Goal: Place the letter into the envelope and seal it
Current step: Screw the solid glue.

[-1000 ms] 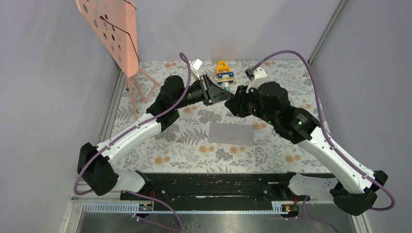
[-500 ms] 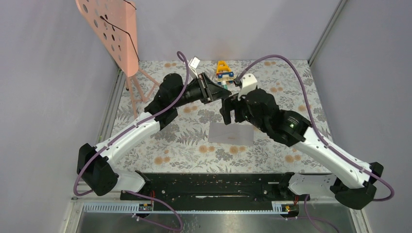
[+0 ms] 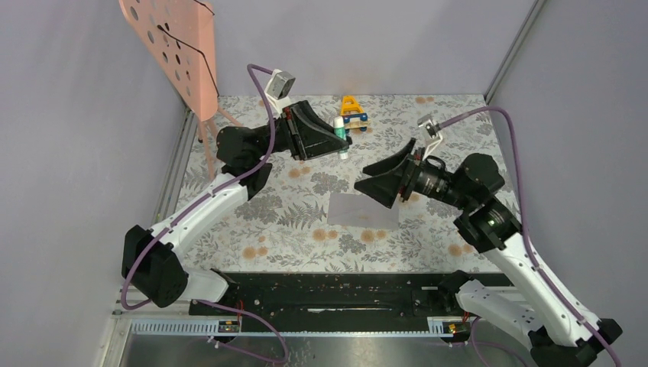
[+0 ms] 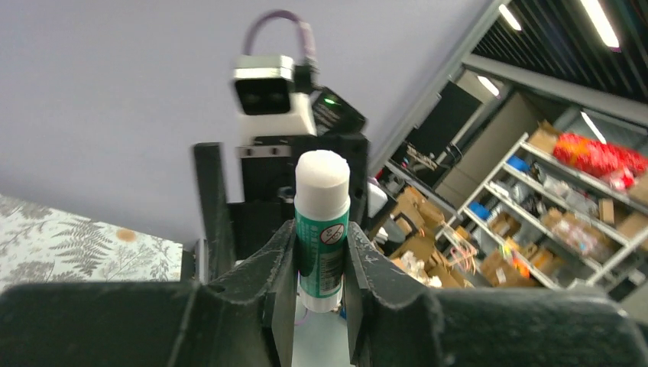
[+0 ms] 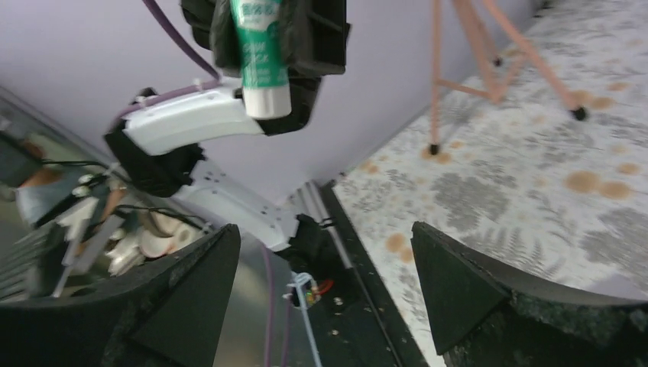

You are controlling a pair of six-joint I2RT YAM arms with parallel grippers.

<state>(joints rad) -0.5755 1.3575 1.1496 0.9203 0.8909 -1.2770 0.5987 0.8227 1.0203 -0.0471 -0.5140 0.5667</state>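
Top external view: both arms are raised over the floral table [image 3: 267, 222].
Pink stand [image 3: 179, 46]: far left corner, a perforated panel on thin legs.
Left gripper [image 3: 336, 138]: clamped narrowly on a green glue stick [image 4: 322, 229], white end toward the right arm.
Yellow toy [image 3: 352, 113]: at the table's far edge.
Envelope [image 3: 363, 210]: flat at the table's centre, ungripped.
Right gripper [image 3: 376, 178]: jaws spread wide and empty, above the envelope's far right corner.

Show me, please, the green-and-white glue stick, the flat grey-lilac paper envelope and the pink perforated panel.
green-and-white glue stick [image 4: 322, 245]: left wrist view, green label.
flat grey-lilac paper envelope [image 3: 359, 212]: top external view, bare middle.
pink perforated panel [image 3: 197, 76]: top external view, solid lower part.
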